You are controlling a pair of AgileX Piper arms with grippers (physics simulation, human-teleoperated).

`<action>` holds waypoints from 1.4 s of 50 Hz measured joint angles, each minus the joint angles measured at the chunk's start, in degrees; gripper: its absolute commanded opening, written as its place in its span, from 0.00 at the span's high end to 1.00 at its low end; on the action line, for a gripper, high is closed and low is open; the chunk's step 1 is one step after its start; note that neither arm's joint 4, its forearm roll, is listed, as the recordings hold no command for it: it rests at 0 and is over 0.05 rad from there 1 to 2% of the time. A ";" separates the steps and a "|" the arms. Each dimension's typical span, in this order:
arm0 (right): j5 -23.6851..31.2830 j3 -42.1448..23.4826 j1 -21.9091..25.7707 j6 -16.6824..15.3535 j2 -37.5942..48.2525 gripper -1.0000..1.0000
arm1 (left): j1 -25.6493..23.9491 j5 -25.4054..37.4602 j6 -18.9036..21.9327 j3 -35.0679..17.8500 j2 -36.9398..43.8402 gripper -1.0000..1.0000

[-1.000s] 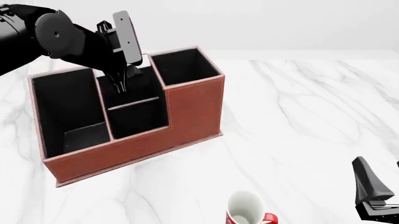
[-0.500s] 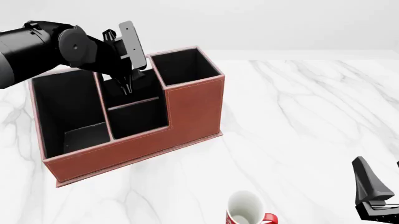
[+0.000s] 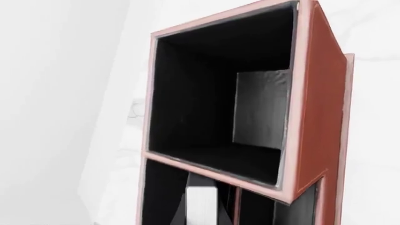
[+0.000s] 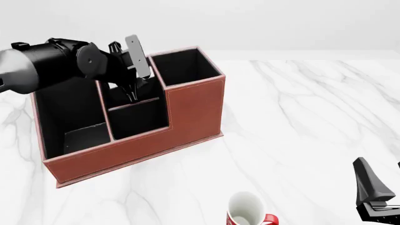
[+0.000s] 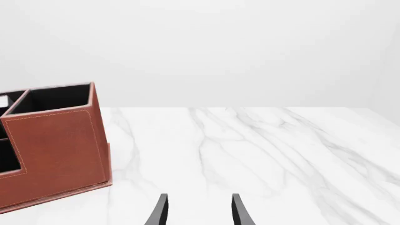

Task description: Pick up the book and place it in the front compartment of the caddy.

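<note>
Front view | left claw [image 4: 131,93] over caddy's far middle cell, grip unclear | right claw [image 5: 196,211] apart

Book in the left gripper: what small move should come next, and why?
Probably lower the left gripper straight down. The book, its white edge visible in the wrist view, hangs over the far middle cell, where it is to go.

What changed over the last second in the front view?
The left arm came down and toward the camera, and its claw now dips lower, at the far one of the caddy's two middle cells. Whether it holds the book can't be told. The caddy, mug and right claw stayed put.
</note>
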 measured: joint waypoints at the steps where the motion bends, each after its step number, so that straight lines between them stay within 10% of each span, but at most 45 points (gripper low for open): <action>1: 0.00 0.00 0.00 0.00 0.00 0.00 | 0.05 -0.25 0.04 0.04 0.17 1.00; 5: 0.00 0.00 0.00 0.00 0.00 0.00 | 0.12 -0.54 0.05 0.09 0.19 1.00; 6: 0.00 0.00 0.00 0.00 0.00 0.00 | 0.13 -0.57 0.10 0.06 0.23 0.00; 70: 0.00 0.00 0.00 0.00 0.00 0.00 | 1.00 0.76 0.80 1.65 -4.18 0.00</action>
